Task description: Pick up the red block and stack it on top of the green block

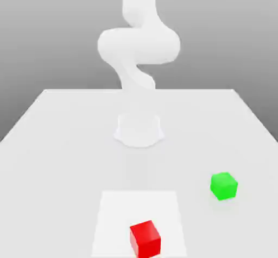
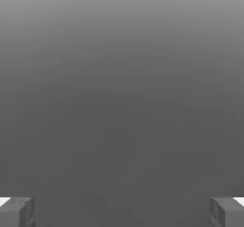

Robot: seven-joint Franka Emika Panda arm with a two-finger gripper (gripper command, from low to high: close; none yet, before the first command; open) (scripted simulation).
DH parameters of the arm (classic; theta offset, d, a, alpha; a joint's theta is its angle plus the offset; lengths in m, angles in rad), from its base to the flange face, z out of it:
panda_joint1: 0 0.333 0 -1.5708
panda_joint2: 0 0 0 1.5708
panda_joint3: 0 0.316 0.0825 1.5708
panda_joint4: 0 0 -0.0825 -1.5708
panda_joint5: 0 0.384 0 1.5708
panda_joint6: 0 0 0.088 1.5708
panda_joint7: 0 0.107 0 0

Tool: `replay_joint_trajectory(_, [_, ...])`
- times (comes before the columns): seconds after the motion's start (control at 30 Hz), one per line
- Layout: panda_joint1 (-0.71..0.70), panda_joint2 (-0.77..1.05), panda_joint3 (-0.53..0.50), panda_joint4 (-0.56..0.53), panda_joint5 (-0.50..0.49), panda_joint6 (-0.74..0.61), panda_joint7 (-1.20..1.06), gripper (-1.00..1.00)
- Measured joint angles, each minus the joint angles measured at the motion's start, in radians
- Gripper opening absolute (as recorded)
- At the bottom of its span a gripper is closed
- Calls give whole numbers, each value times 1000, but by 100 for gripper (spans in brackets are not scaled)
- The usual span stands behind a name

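Arm: white and jointed, it stands upright at the far side from where I'm watching, straight over its own foot, and climbs out past the top of the exterior view.
Base: the round foot sits flat on the pale table, about midway between its two sides.
Elbow: a thick rounded section juts out to both sides above the table, with a narrower neck curving down from it towards the foot.
Upper section: above that bulge the arm narrows and runs almost straight up.
Gripper: in the hand view the gripper has its two fingers spread well apart, one facing the other, nothing between them; it's released, with no block in its grasp.
Red block: the task's block is down at the near end of the white square, well apart from the arm's foot, turned so that its edges run askew to the square's.
Green block: this one sits on the bare table towards the exterior view's right, beyond the white square, also turned at an angle.
Between the blocks: they're well apart, not stacked, the green one farther back from me.
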Motion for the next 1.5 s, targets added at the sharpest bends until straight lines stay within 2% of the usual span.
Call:
replay_joint_trajectory(0.4, [24, 441, -16, -74, -33, 166, -137, 0])
replay_joint_trajectory(0.8, [21, 876, -2, -146, 4, 330, -321, 0])
replay_joint_trajectory(0.97, [17, 1057, 4, -132, 9, 462, -340, 0])
replay_joint_trajectory(1.0, [17, 1086, 4, -128, 9, 487, -340, -100])
replay_joint_trajectory(1.23, [16, 1091, 5, -128, 7, 490, -339, -100])
replay_joint_trajectory(1.4, [20, 934, 13, -157, 11, 364, -337, -100])
replay_joint_trajectory(1.5, [100, 826, 95, -243, 39, 344, -281, -100])
